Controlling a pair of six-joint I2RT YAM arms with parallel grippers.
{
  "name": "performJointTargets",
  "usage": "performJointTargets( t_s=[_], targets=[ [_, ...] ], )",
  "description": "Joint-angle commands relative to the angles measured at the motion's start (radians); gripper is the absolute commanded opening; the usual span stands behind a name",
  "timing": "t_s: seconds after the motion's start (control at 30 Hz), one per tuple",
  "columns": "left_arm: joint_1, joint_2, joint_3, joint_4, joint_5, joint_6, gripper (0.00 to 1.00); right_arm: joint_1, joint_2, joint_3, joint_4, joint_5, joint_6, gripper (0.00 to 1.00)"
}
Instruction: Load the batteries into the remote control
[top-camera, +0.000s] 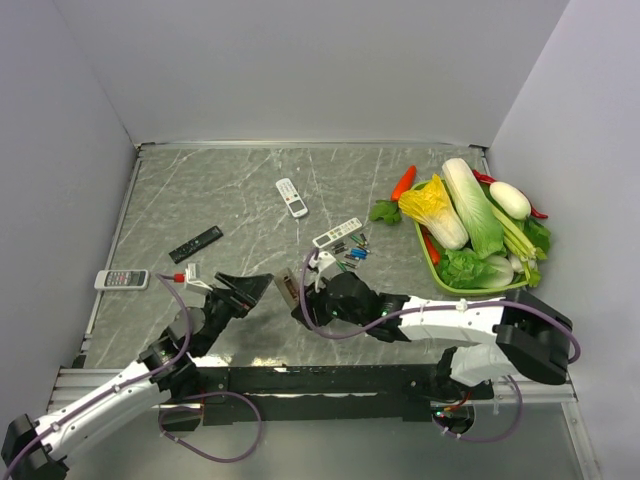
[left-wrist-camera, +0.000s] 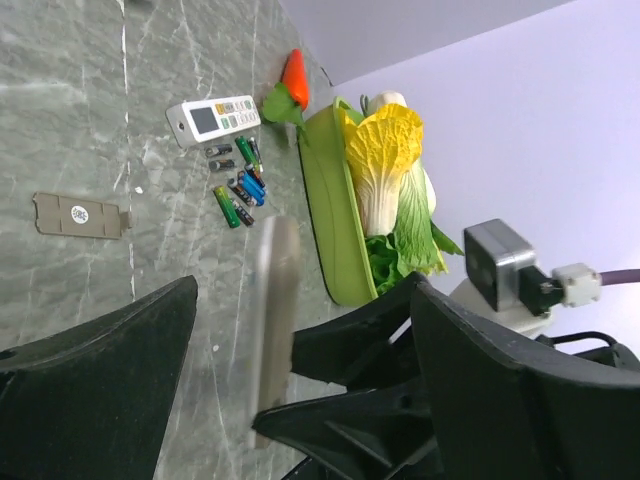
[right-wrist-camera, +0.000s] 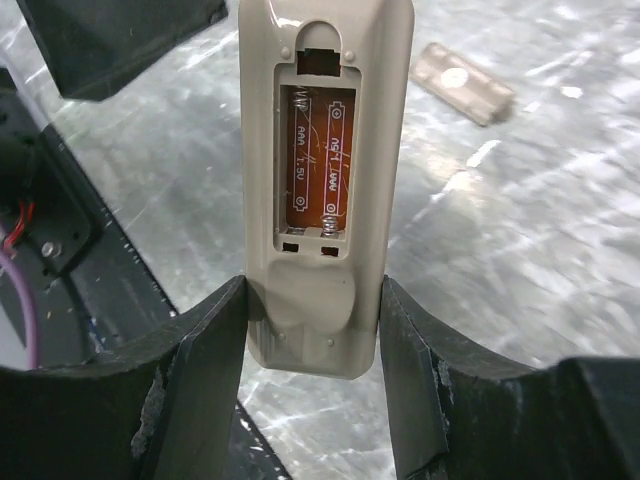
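Right gripper (right-wrist-camera: 312, 300): partly open, both fingers pressed against the lower end of the remote control (right-wrist-camera: 258, 150). You hold it raised, back toward the wrist camera.
Left gripper (top-camera: 247, 287): jaws wide, nothing between them, just beside the held remote control.
Battery bay (right-wrist-camera: 322, 165): uncovered, no cells inside.
Batteries (left-wrist-camera: 228, 207): loose cluster on the table, just beside a second white remote (left-wrist-camera: 212, 118), in neither gripper.
Cover (left-wrist-camera: 80, 215): flat on the table, apart from the cells.
Risk, slip: your grip covers only one end, so pressing a cell in may lever the remote control out.
Risk, pick-up: the cells lie close, some possibly touching, so wide jaws may roll neighbours away.
Risk, polarity: bay markings read faintly, so you could seat a cell reversed.
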Motion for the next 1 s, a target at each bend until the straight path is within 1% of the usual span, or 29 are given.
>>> performJointTargets(
  t_s=[0.0,0.03,0.1,0.13,0.23,0.3,0.37,0.47,0.57,0.7,0.8,0.87,0.97],
  targets=[
    [0.003,0.036,-0.121,0.092,0.035,0.051,0.91,0.005,-0.087,-0.019,0.165,0.067,0.006,0.00],
    [0.003,0.049,-0.127,0.148,0.061,0.058,0.92,0.005,-0.089,-0.021,0.172,0.071,0.006,0.00],
    [0.003,0.085,-0.124,0.181,0.078,0.081,0.92,0.007,-0.089,-0.018,0.173,0.084,0.013,0.00],
    [0.003,0.098,-0.118,0.222,0.100,0.090,0.92,0.005,-0.092,-0.018,0.175,0.088,0.015,0.00],
    [0.003,0.148,-0.133,0.328,0.144,0.116,0.93,0.007,-0.098,-0.039,0.245,0.044,-0.002,0.00],
    [0.003,0.182,-0.144,0.411,0.145,0.104,0.92,0.008,-0.092,-0.053,0.300,-0.002,-0.014,0.00],
    [0.003,0.195,-0.161,0.489,0.151,0.096,0.91,0.008,-0.086,-0.058,0.311,-0.022,-0.023,0.00],
    [0.003,0.185,-0.182,0.554,0.151,0.120,0.90,0.008,-0.077,-0.081,0.360,-0.085,-0.048,0.00],
    [0.014,0.136,-0.176,0.531,0.160,0.173,0.91,0.010,-0.080,-0.096,0.386,-0.154,-0.097,0.00],
    [0.055,0.045,-0.200,0.529,0.237,0.208,0.90,0.010,-0.123,-0.107,0.396,-0.205,-0.137,0.00],
    [0.083,0.020,-0.205,0.497,0.260,0.213,0.89,0.010,-0.150,-0.099,0.351,-0.171,-0.155,0.00],
    [0.087,0.021,-0.199,0.461,0.257,0.219,0.89,0.010,-0.169,-0.099,0.321,-0.093,-0.145,0.00],
    [0.087,0.056,-0.208,0.502,0.292,0.223,0.90,0.010,-0.207,-0.102,0.281,0.014,-0.129,0.00]
  ],
)
